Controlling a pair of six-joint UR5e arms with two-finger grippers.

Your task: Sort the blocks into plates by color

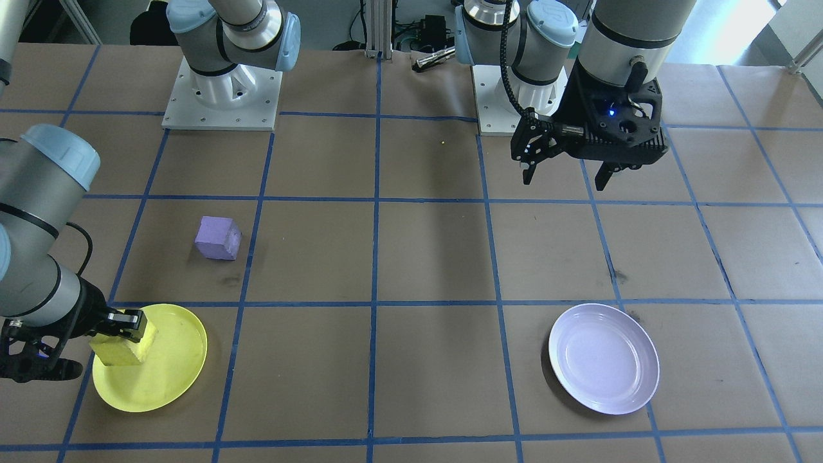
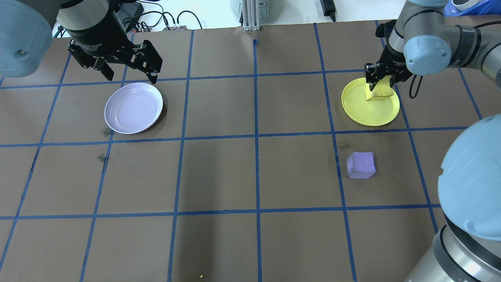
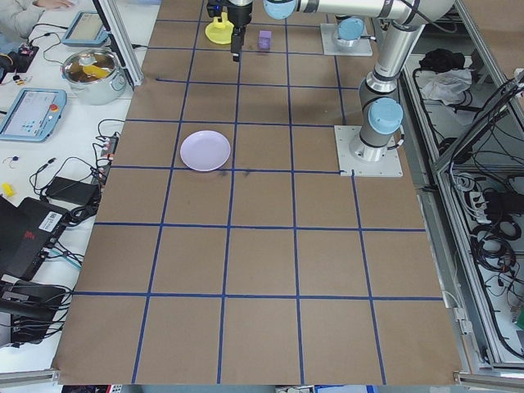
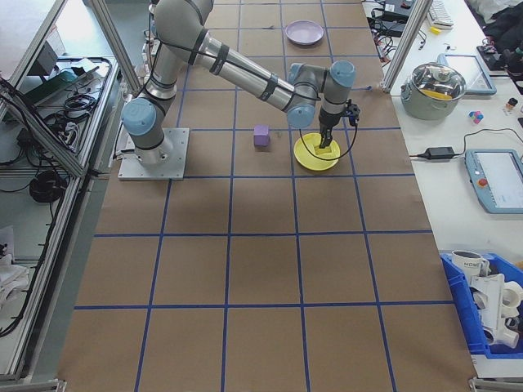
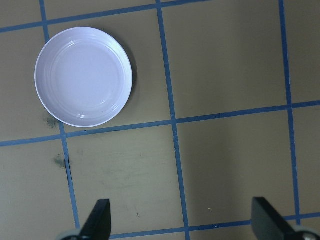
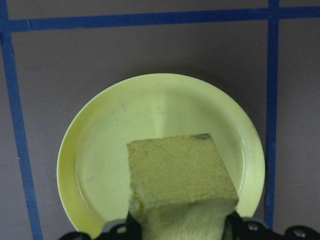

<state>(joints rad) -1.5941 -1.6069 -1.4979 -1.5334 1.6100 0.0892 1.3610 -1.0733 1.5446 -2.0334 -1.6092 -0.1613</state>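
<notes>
The right gripper (image 2: 379, 80) is holding the yellow block (image 2: 378, 91) between its jaws over the yellow plate (image 2: 368, 113), toward the plate's 1 o'clock rim in the overhead view. In the right wrist view the block is over the plate's near half, not its middle. Whether it is touching the plate cannot be told.

The main risk is in the release. If the jaws are opening while the block is sitting this close to the rim, the light foam cube may be tipping or bouncing over the edge onto the table (image 2: 250, 176). Foam may also be clinging to one finger and getting dragged aside as the arm lifts.

The purple block (image 2: 361, 165) is lying on the table at about 6 o'clock from the yellow plate, well apart from the lavender plate (image 2: 134, 108) far off at its 9 o'clock. Any way still left down to the plate is short, giving a weak grip little time to slip.

The left gripper (image 2: 129, 70) is hovering with jaws spread and empty just past the lavender plate's 12 o'clock rim; a careless descent could be nudging that plate.
</notes>
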